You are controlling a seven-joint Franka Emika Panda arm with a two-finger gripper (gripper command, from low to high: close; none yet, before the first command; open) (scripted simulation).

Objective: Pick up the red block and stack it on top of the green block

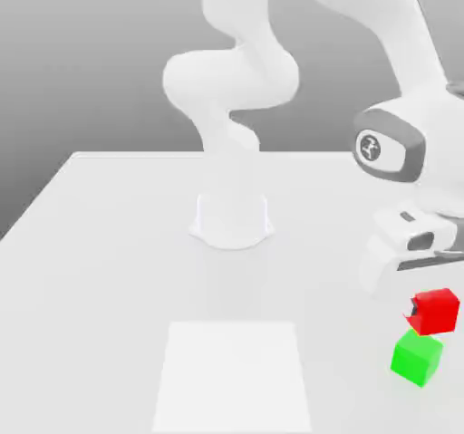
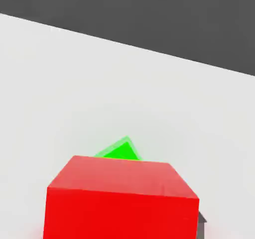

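Pincer (image 1: 431,312) loaded, green block (image 1: 417,359) below and slightly aside

Grips the red block (image 2: 122,215), to judge by its raised, slightly tilted pose and the fingertip (image 1: 413,309) against its side. Next, down past the red block, look for the green block on the counter (image 1: 100,332): lower and a little towards the exterior view's left. In the hand view, peeks out past the red block's edge on the side facing the counter's edge, with a corner turned outward, so not square to the load. Cannot tell for certain whether touching or apart; probably apart. Has no long axis to match, being a cube. Likely calls for a small shift towards that exposed corner, perhaps a turn, before lowering; otherwise risks an overhanging, toppling stack.
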